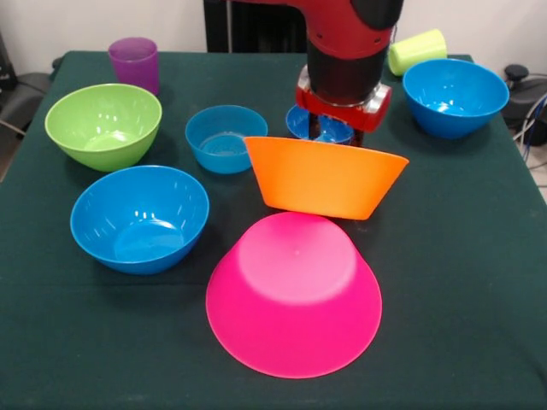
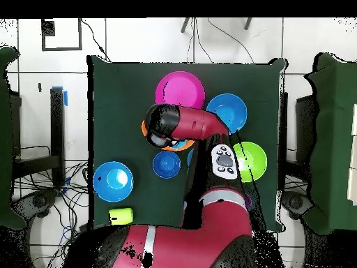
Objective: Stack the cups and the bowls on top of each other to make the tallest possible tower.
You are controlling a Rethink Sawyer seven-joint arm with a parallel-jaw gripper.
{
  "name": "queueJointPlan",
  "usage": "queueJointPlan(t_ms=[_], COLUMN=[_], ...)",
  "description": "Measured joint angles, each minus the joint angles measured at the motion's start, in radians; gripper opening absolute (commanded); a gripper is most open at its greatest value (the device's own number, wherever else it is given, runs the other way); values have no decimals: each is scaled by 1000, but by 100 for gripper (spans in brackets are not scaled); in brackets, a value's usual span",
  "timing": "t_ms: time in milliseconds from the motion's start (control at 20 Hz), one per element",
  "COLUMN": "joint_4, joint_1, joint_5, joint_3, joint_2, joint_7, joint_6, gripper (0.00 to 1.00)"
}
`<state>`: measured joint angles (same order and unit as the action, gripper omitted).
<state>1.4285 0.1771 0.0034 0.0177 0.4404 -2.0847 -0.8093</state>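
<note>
The big pink bowl (image 1: 294,295) (image 2: 180,89) lies upside down at the front middle. My gripper (image 1: 340,135) comes down on the far rim of the big orange bowl (image 1: 325,178) and is wide open. The orange bowl is upright and tilted, just behind the pink bowl's base. In the overhead view only an orange edge (image 2: 144,130) shows under the arm. The small dark-blue bowl (image 1: 318,125) (image 2: 166,164) stands behind the gripper. The purple cup (image 1: 134,62) stands at the far left. The yellow-green cup (image 1: 417,49) (image 2: 120,216) lies on its side. The light-blue cup is out of view.
The green bowl (image 1: 102,125) (image 2: 249,160), a medium blue bowl (image 1: 139,219) (image 2: 228,112) and the small light-blue bowl (image 1: 225,137) stand upright at the left. Another medium blue bowl (image 1: 455,96) (image 2: 113,179) stands at the far right. Cables lie beyond the table's right edge.
</note>
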Motion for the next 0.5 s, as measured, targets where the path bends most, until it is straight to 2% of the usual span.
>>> queueJointPlan(t_ms=[150, 250, 500], joint_4=[46, 52, 97], joint_1=[-34, -41, -91], joint_5=[23, 28, 90], joint_3=[-35, -42, -92], joint_2=[61, 74, 171], joint_7=[-3, -5, -34], joint_6=[-2, -4, -15], gripper=[100, 100, 100])
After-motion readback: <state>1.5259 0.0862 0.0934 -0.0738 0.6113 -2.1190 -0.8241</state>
